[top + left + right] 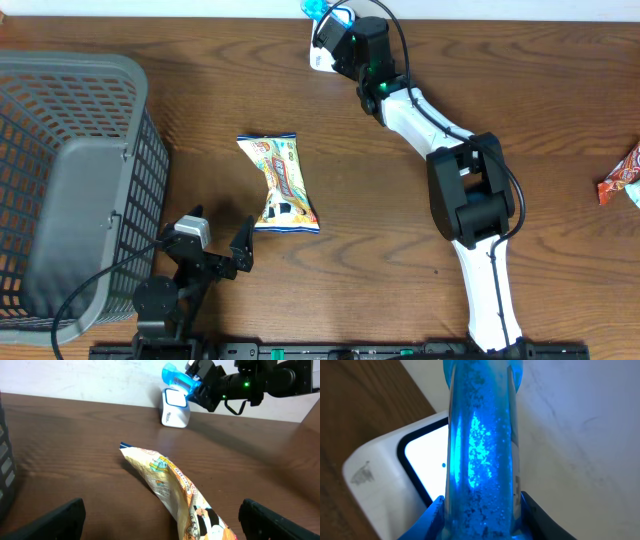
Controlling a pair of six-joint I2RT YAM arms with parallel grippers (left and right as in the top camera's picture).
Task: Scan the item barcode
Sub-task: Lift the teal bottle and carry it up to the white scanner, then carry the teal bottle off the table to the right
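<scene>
Right hand clenched on blue item, held just in front of the white scanner at far edge of surface. Left hand released, jaws wide, near snack bag. Basket at left.

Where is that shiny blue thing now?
In the overhead view the blue item sits at the far edge of the table, pinched in the right fingers by the white scanner.
</scene>
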